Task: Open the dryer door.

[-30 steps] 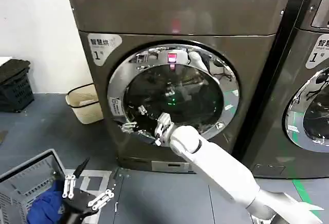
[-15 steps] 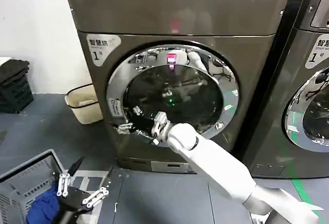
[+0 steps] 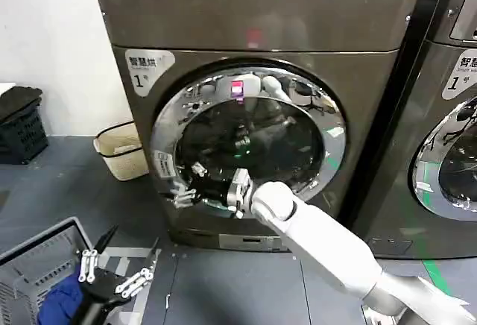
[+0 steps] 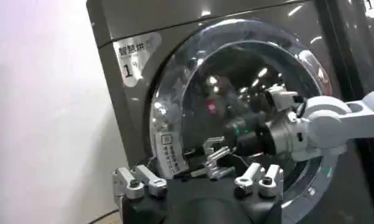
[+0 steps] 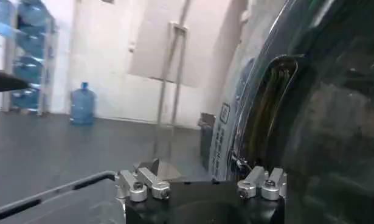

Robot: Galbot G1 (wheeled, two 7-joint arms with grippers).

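Low on the front of the grey machine, the right gripper (image 3: 192, 183) hooks spread fingers at the dryer door (image 3: 250, 142) edge (presumably for leverage); the left gripper (image 3: 115, 271) hangs released by the floor.

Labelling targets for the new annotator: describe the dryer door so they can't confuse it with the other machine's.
Start at the big grey machine filling the middle of the head view, stickered "1" at its upper left corner. The dryer door is the round chrome-ringed dark glass on its front. Unlike the similar door at the right edge, it has the right gripper at its lower left rim.
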